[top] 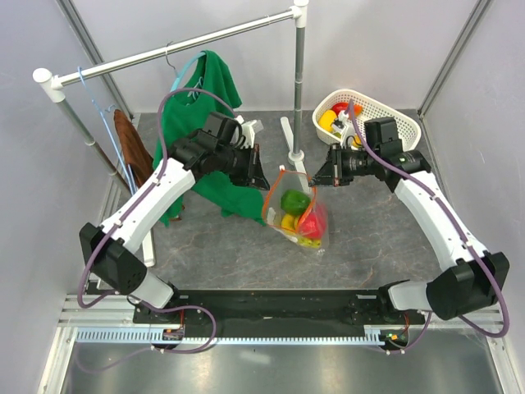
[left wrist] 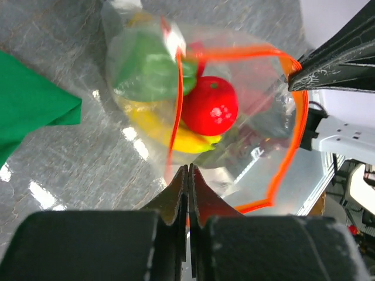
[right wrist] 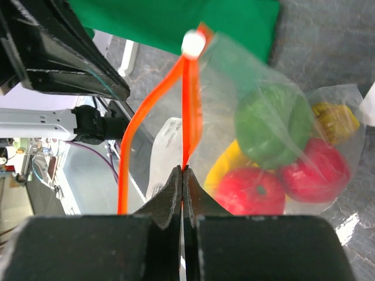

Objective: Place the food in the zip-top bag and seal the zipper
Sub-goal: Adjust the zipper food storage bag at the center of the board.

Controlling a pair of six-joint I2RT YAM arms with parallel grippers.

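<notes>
The clear zip-top bag (top: 297, 215) hangs between my two grippers above the grey table. Inside lie a green pepper (top: 294, 201), a red fruit (top: 312, 222) and a yellow banana (left wrist: 179, 139). In the left wrist view the orange-red zipper (left wrist: 300, 126) forms a wide loop, so the mouth gapes. My left gripper (left wrist: 188, 170) is shut on nothing, just beside the bag's rim. My right gripper (right wrist: 183, 170) is shut on the zipper (right wrist: 187, 105), below its white end piece (right wrist: 193, 42). In the right wrist view a green pepper (right wrist: 272, 123), two red fruits (right wrist: 255, 190) and a yellow lemon (right wrist: 335, 120) show through the plastic.
A white mesh basket (top: 392, 111) at the back right holds more toy food. A green garment (top: 205, 103) hangs from the white clothes rail (top: 172, 49) behind the left arm, a brown cloth (top: 131, 148) beside it. The rail's white foot (top: 291, 141) stands just behind the bag.
</notes>
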